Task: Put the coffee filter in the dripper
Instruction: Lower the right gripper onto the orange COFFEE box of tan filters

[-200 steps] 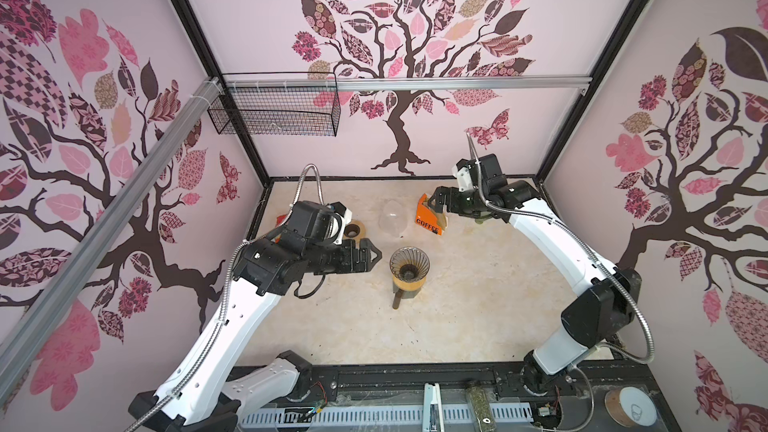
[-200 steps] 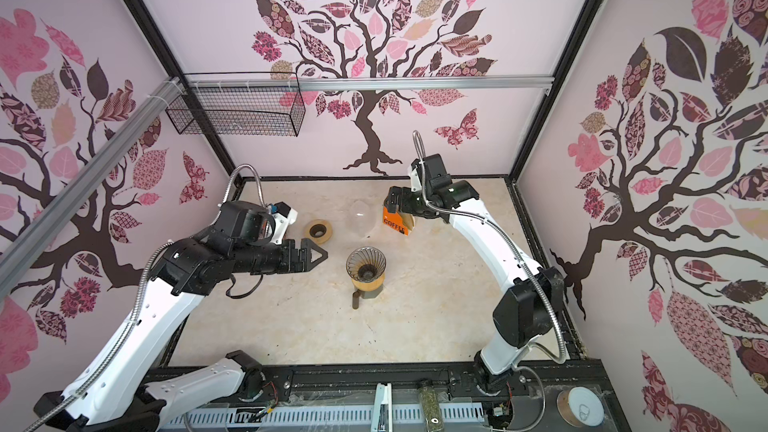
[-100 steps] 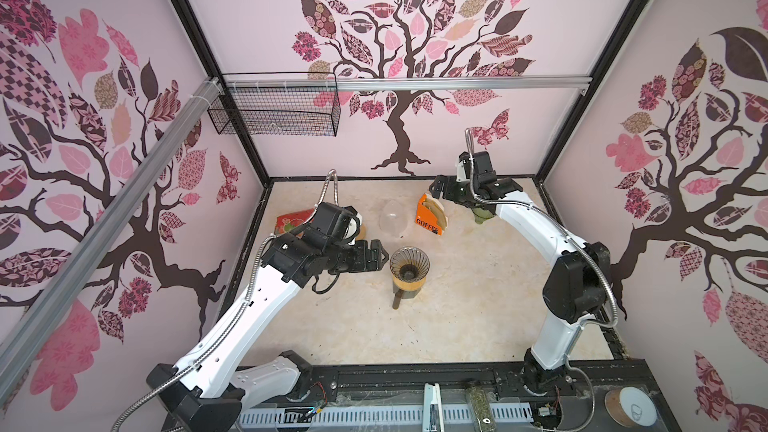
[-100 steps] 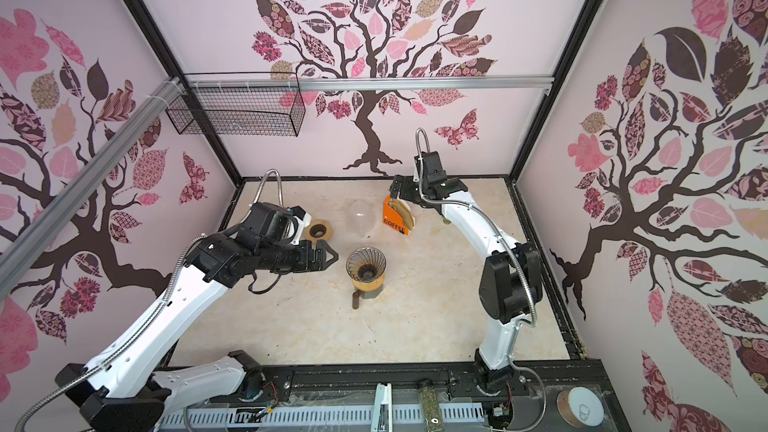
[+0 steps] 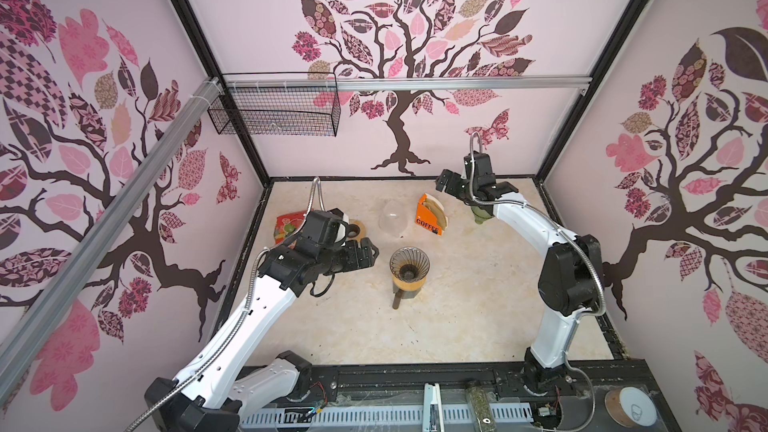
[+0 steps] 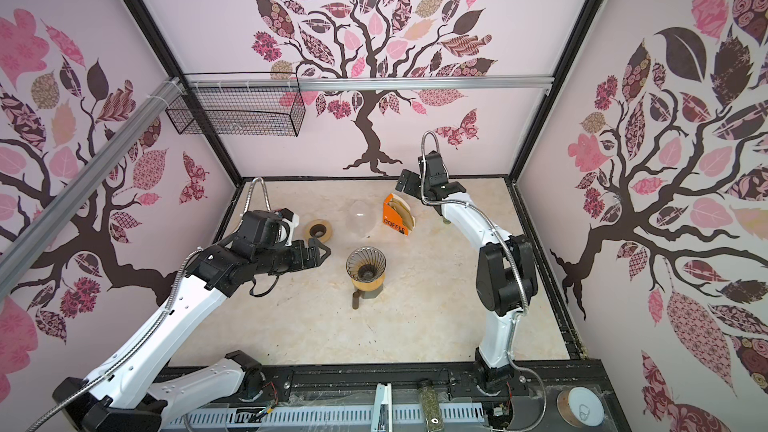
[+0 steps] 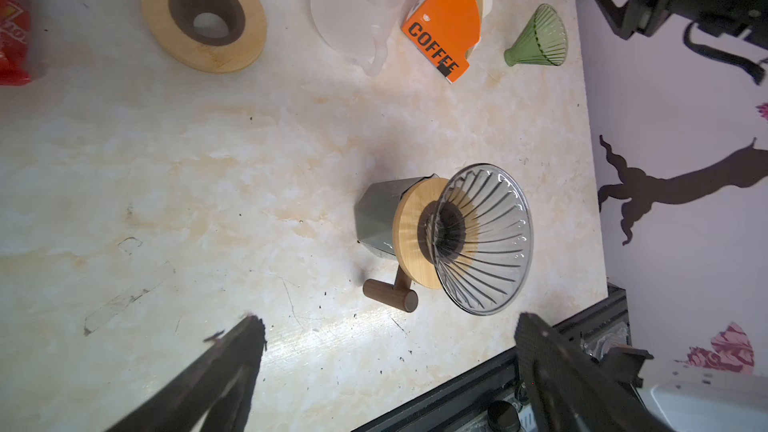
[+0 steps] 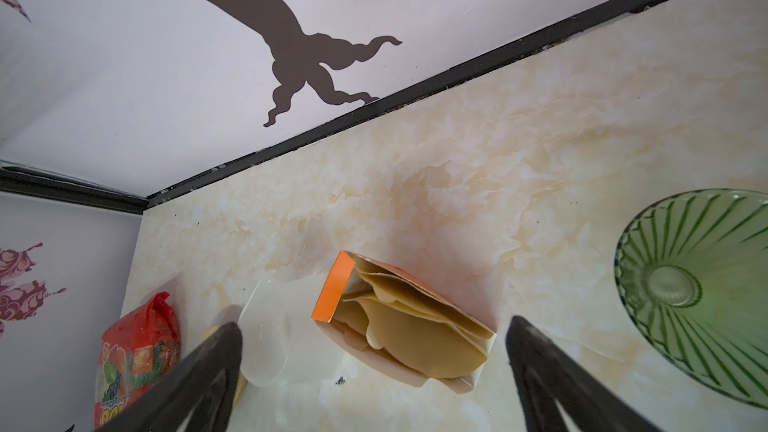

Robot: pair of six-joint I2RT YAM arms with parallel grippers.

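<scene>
The dripper (image 5: 409, 263) (image 6: 365, 263) (image 7: 484, 238), a smoky ribbed glass cone on a wooden ring over a grey pot, stands mid-table and is empty. Tan coffee filters (image 8: 415, 334) stand stacked in an orange COFFEE box (image 5: 430, 214) (image 6: 397, 214) (image 7: 444, 31) behind the dripper. My left gripper (image 5: 372, 251) (image 6: 324, 253) (image 7: 390, 321) hovers open just left of the dripper, holding nothing. My right gripper (image 5: 442, 182) (image 6: 403, 182) (image 8: 372, 326) hangs open above the far side of the box, its fingers spread wider than the box, clear of the filters.
A green glass cone (image 5: 478, 214) (image 7: 538, 37) (image 8: 698, 284) stands right of the box, under my right arm. A clear jug (image 5: 392, 218), a wooden ring (image 5: 356, 229) (image 7: 203, 14) and a red snack bag (image 5: 286, 224) lie at the back left. A wire basket (image 5: 274, 112) hangs on the wall.
My right arm has folded its elbow in, and its gripper has edged toward the back wall above the box. My left arm has shifted posture with its gripper still beside the dripper. Both stay open.
</scene>
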